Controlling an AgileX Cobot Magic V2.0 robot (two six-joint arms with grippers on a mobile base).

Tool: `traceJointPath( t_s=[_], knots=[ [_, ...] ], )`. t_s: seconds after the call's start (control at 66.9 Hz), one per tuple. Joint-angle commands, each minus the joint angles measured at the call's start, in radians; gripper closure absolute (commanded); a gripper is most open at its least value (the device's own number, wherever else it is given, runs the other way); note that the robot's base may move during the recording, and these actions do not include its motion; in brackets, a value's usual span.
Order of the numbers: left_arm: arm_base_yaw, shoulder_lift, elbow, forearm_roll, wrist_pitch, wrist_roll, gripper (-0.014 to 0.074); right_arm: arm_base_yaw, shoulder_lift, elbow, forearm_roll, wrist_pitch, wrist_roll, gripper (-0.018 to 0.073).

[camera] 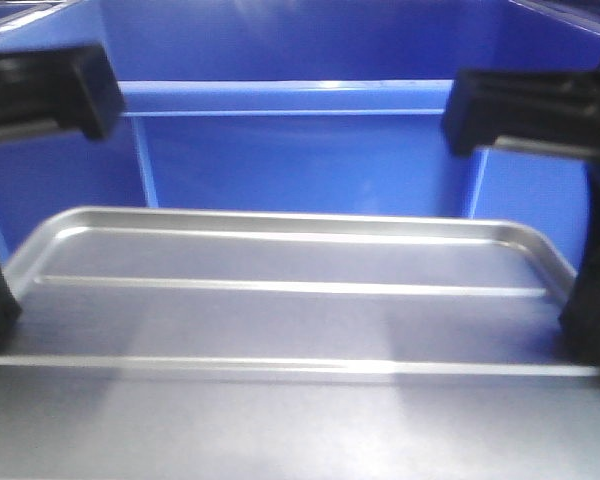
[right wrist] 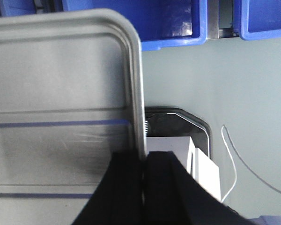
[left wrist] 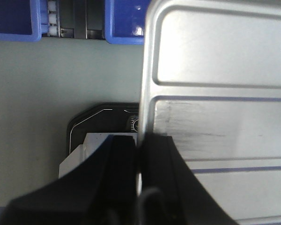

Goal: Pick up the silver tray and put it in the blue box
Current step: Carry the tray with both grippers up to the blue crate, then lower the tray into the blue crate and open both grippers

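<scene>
Left wrist-mounted view: the left gripper (left wrist: 139, 140) has its jaws clenched on the side rim of the silver tray (left wrist: 220, 117), one black finger on either side of the thin metal edge. The right gripper (right wrist: 144, 158) pinches the opposite rim the same way. From the front, the tray hangs level between both arms, two raised ribs running across, with the wall of the blue box (camera: 300, 150) rising just behind it
</scene>
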Motion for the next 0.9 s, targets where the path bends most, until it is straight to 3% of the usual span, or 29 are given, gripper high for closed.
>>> traceJointPath(
  t_s=[0.0, 0.284, 0.583, 0.882],
  knots=[
    [-0.041, -0.056, -0.030, 0.081, 0.060, -0.080, 0.0605, 0.015, -0.055, -0.029, -0.063, 0.038, 0.032, 0.0509],
    [-0.067, -0.075, -0.146, 0.197, 0.115, -0.083, 0.0605, 0.042, -0.091, -0.171, -0.157, 0.138, 0.010, 0.0501],
    [-0.062, -0.066, -0.306, 0.279, 0.123, -0.024, 0.0605, 0.037, -0.079, -0.366, -0.220, 0.173, -0.060, 0.0501],
    [0.050, 0.048, -0.494, 0.285, 0.047, 0.136, 0.0605, 0.015, 0.043, -0.530, -0.240, 0.125, -0.143, 0.0501]
  ],
)
